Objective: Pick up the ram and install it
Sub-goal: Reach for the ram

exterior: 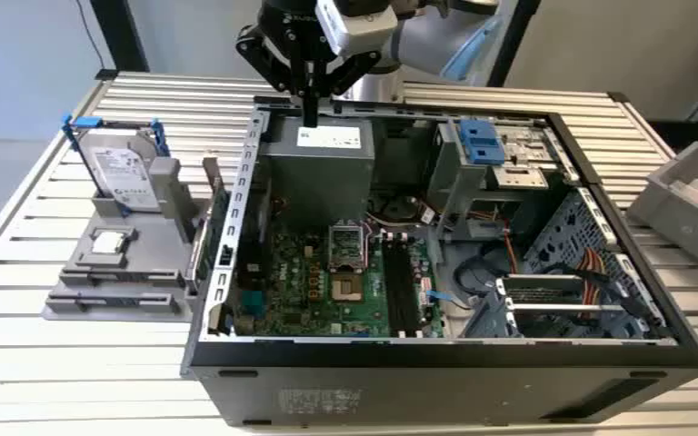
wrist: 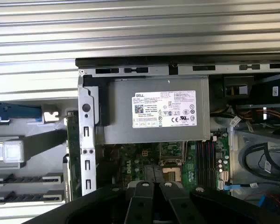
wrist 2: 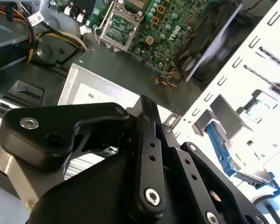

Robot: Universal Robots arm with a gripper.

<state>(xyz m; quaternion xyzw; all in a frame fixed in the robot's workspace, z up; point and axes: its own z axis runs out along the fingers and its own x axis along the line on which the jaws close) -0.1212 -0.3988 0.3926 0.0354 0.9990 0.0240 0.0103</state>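
Observation:
My gripper [exterior: 310, 116] hangs shut with nothing in it, just above the grey power supply [exterior: 319, 159] at the far end of the open computer case [exterior: 446, 359]. Both wrist views show its black fingers pressed together [wrist 2: 154, 116] [wrist: 154, 176] over the labelled power supply [wrist: 154, 116]. The motherboard's long black slots [exterior: 400, 291] [wrist: 206, 158] lie beside the socket [exterior: 344, 245]. A green board [exterior: 219, 232] [wrist: 71, 149] stands on edge between the grey fixture and the case wall. I cannot tell whether it is the ram.
On the exterior view's left, a grey fixture [exterior: 119, 282] holds a silver hard drive in a blue frame [exterior: 119, 168]. A grey bin [exterior: 694, 195] with something orange sits at the right. Cables and a drive cage [exterior: 507, 154] crowd the case's right half. The table [exterior: 70, 381] is slatted metal.

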